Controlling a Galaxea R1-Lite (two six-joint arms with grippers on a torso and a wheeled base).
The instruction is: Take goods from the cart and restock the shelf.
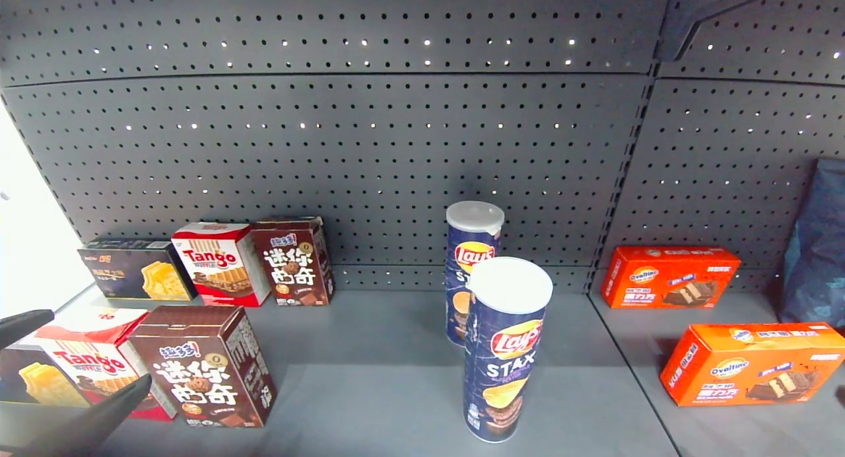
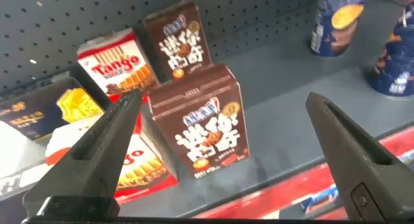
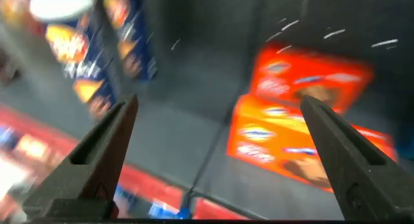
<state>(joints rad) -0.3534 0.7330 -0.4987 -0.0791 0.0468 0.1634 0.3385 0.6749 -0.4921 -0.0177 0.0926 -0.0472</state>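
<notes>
Black wedge-shaped fingers of the left hand (image 2: 223, 100) are spread wide, with nothing held between them. A brown cardboard cookie box (image 2: 206, 123) is seen just beyond them, upright at the front of the grey metal shelf (image 1: 370, 371). The right hand (image 3: 218, 104) is likewise spread wide and empty, and is held before the nearer orange carton (image 1: 752, 363) and the farther orange carton (image 1: 670, 277).

The shelf is backed by a dark perforated panel (image 1: 370, 146) and edged with a red strip (image 2: 272, 198). A red-and-white wafer box (image 1: 92, 364) is set just beside the brown box. Two dark blue crisp tubes with white lids, the front tube (image 1: 505, 351) and the rear tube (image 1: 472, 259), are stood mid-shelf, well apart from both hands.
</notes>
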